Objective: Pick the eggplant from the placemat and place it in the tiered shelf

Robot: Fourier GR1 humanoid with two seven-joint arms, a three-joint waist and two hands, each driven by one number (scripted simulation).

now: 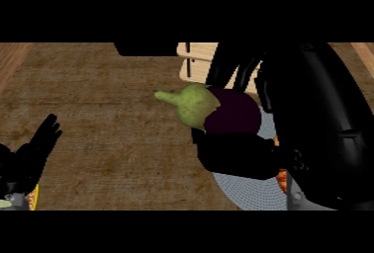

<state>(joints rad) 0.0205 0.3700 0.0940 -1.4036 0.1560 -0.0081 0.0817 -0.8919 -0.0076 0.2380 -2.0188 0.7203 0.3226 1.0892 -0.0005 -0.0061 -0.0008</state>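
Right hand: your right hand (310,111) is curled round the eggplant (232,117), with the fingers over its far side and the thumb under its near side. It sits over the far part of the placemat (252,193).
Eggplant: you have it in that grasp. It has a dark purple body, and its green cap points left, out past the placemat's left edge. You cannot tell whether it touches the placemat.
Placemat: it is grey-blue with a rounded edge and lies on the brown surface (110,123). Your right hand and forearm cover much of it.
Tiered shelf: the pale wooden tiered shelf (197,62) stands just beyond the placemat's far edge, partly behind your right fingers.
Left hand: your left hand (33,153) rests well to the left of the placemat, with its fingers straight, pointing up and holding nothing.
Orange patch: a small orange patch (282,177) shows at the placemat's right side, beside your right hand. It is too hidden for you to identify.
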